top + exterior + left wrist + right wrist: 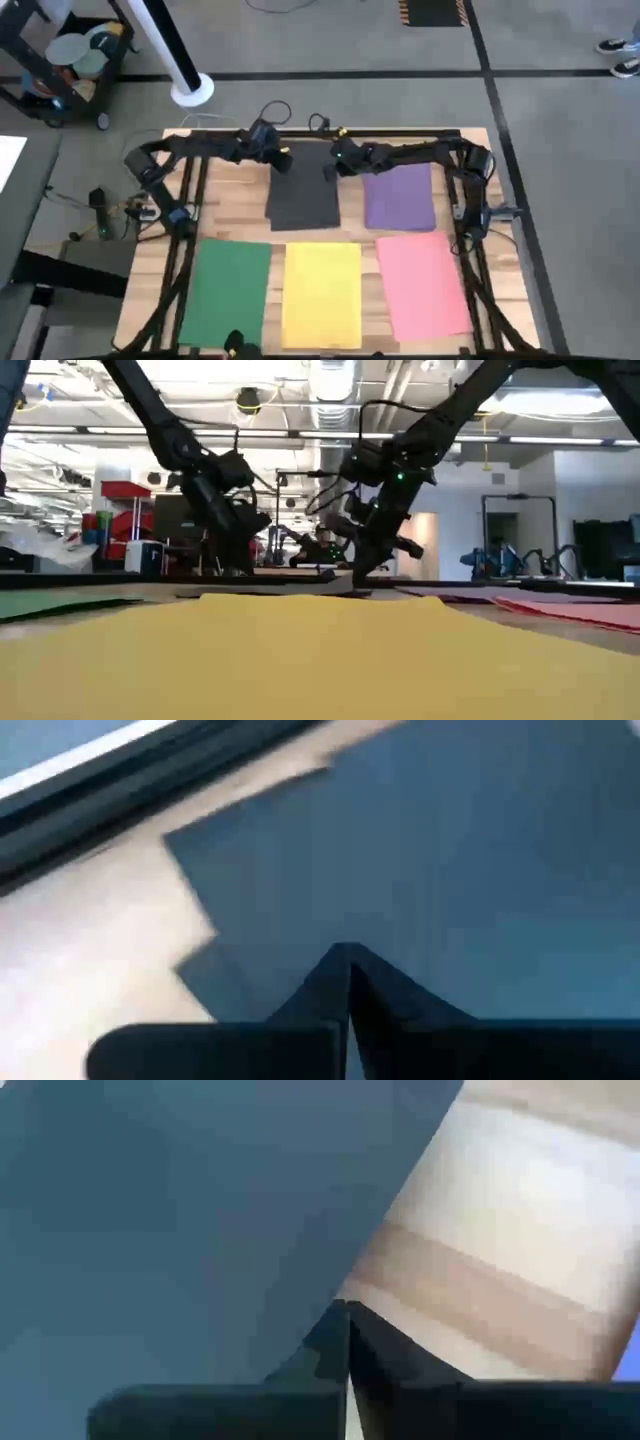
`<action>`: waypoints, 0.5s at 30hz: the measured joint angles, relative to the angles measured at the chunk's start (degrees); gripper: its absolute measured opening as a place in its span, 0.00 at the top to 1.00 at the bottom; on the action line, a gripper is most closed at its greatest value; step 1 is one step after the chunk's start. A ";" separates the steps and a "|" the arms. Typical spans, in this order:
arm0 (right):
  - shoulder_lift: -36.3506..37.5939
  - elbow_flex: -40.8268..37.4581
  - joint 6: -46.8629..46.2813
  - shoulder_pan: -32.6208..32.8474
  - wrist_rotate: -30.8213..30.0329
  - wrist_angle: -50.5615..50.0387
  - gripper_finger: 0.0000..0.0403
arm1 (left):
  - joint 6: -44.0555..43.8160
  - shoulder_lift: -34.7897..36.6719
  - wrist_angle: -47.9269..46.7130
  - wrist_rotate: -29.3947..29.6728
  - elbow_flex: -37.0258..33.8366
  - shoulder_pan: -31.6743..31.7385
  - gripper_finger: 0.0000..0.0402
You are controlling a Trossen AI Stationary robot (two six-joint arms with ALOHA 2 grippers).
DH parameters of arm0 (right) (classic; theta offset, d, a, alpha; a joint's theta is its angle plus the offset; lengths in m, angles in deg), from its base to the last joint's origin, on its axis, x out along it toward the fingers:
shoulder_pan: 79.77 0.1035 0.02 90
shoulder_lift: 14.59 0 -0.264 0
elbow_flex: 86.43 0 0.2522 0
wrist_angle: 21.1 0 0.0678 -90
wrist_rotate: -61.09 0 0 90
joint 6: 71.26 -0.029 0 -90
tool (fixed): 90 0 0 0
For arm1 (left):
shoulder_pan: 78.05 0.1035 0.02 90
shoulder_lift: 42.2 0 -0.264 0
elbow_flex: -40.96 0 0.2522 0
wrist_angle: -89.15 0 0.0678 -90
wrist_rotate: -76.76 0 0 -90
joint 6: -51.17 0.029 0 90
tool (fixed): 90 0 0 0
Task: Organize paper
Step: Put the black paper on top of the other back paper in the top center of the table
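Note:
Five sheets lie flat on the wooden table. The dark grey sheet [303, 190] and the purple sheet [398, 197] form the far row. Green [227, 292], yellow [322, 295] and pink [422, 285] form the near row. My left gripper [283, 160] is shut over the dark grey sheet's far left corner. My right gripper [335, 166] is shut at that sheet's far right edge, between the grey and purple sheets. In the low view the yellow sheet [320, 650] fills the foreground. My left gripper comes from above, slanting down, with its shut fingertips [347, 960] set on the dark grey sheet's top face near its far left corner [190, 860]. The sheet lies flat on the table. My right gripper comes down from above with its shut fingertips [347, 1315] on the dark grey sheet's right edge [335, 1295], close to the far right corner. The sheet lies flat, with bare wood beside the fingers.
The black frame rail [300, 135] runs along the table's far edge, right behind both grippers. Arm bases and cables stand at the left [165, 200] and right [475, 200] sides. Bare wood [235, 195] shows left of the grey sheet.

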 joint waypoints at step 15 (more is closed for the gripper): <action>5.25 1.75 6.71 13.60 -3.68 -16.69 1.00 | -1.50 22.86 -17.79 12.85 -17.61 -13.26 1.00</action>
